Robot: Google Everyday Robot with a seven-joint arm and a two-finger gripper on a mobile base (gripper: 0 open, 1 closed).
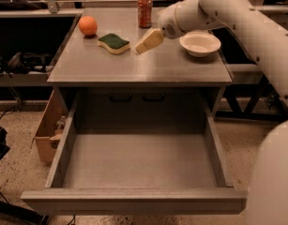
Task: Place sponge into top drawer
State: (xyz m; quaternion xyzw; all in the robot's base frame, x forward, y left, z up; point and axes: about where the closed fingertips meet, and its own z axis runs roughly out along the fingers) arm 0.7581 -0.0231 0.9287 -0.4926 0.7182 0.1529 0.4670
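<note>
Sponge (114,42), dark green top up over its pale yellow foam, lies flat on the grey cabinet top (134,68), towards the far left part of it, and nothing is touching it. Just to its right hangs the gripper (144,46), a pale wedge angled down and to the left, its tip close beside the sponge's right end but apart from it. It carries nothing, and whether it is set wide or narrow cannot be told from this angle. The white arm (237,18) reaches in from the right side of the scene and crosses above the far right of the cabinet top. A round orange fruit (87,26) sits to the far left of the sponge, a red can (144,11) stands upright at the far edge, and a white bowl (200,49) rests on the right. Below the top, the top drawer (134,203) is pulled well out towards the near side, its grey floor bare. A cardboard box (45,132) stands on the floor to the left of the cabinet.
</note>
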